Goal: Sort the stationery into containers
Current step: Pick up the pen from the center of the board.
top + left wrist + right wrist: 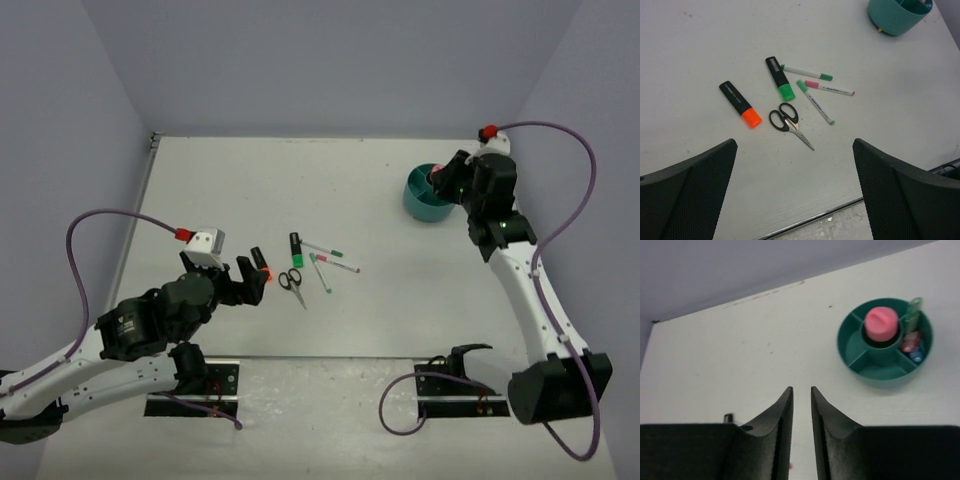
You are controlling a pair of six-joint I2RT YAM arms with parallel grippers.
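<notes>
On the table lie an orange highlighter (pixel 740 104), a green highlighter (pixel 780 78), black-handled scissors (pixel 787 121) and three thin white pens (pixel 815 101). My left gripper (pixel 794 143) is open and empty, hovering just short of the scissors (pixel 292 281). The teal organizer (pixel 855 347) holds a pink-capped bottle (pixel 881 324) in its centre well. One ring compartment holds a green item (pixel 913 315), a pinkish item and a small blue piece (pixel 916 357). My right gripper (pixel 801 388) is near the organizer (pixel 418 200), its jaws a narrow gap apart with nothing between them.
The table's near edge with a metal strip (pixel 805 222) runs just below my left gripper. The back wall meets the table behind the organizer. Both arm base plates (pixel 195 385) sit on the near edge.
</notes>
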